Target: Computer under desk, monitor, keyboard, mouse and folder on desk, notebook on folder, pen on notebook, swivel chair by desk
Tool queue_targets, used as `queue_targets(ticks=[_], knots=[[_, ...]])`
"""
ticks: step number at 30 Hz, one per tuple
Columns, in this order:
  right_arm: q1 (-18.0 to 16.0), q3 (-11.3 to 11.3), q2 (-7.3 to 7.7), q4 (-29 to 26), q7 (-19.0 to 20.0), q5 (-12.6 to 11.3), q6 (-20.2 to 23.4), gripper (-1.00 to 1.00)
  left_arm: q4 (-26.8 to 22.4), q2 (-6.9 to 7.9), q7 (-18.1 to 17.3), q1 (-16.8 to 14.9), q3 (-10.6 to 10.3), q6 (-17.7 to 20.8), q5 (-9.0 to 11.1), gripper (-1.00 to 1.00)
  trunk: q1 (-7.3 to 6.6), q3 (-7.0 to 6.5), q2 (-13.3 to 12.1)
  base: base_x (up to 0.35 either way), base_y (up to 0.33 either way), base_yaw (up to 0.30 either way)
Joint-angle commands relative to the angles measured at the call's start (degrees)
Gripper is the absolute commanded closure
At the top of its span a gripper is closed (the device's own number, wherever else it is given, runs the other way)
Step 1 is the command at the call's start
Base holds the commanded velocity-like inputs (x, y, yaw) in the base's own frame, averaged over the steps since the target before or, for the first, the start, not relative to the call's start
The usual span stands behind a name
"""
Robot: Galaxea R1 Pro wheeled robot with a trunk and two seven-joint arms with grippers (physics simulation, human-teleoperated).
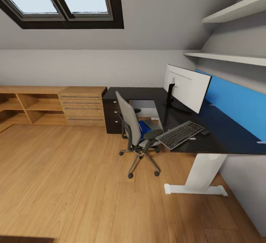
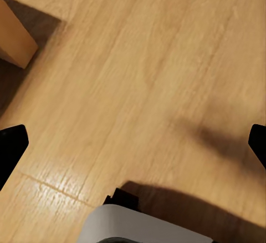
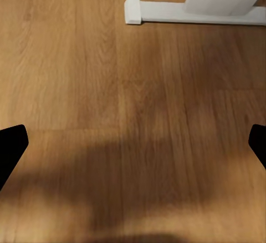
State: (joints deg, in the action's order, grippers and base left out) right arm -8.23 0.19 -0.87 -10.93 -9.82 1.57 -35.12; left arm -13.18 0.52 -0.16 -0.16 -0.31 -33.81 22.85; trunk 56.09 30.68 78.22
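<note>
Both wrist cameras look down on bare wood floor. The left gripper (image 2: 133, 143) and right gripper (image 3: 133, 143) hang with fingertips wide apart, holding nothing.

Farther off, the swivel chair (image 1: 135, 130) stands at the desk's (image 1: 218, 139) front edge, the folder (image 1: 146, 127) on its seat. The keyboard (image 1: 180, 134) overhangs that edge and could be knocked off, judging by how close the chair's armrest sits. The castors may roll when the folder is pulled.

Behind, the monitor (image 1: 186, 88) stands upright.

No readable writing or brand appears.
</note>
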Motion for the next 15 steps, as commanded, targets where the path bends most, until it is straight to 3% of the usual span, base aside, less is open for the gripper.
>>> queue_targets(ticks=[1,15], knots=[[0.0,0.0,-0.01,0.0,-0.3,0.2,-0.1,-1.0,0.0,0.0,0.0,0.0,0.0,-0.2,0.1,-1.0,0.22,0.24,0.4,0.0,0.0,0.0],[0.0,0.1,-0.03,0.0,-0.3,0.2,-0.1,-1.0,0.0,0.0,0.0,0.0,0.0,-0.2,0.1,-1.0,3.3,2.75,6.1,0.0,0.0,0.0]])
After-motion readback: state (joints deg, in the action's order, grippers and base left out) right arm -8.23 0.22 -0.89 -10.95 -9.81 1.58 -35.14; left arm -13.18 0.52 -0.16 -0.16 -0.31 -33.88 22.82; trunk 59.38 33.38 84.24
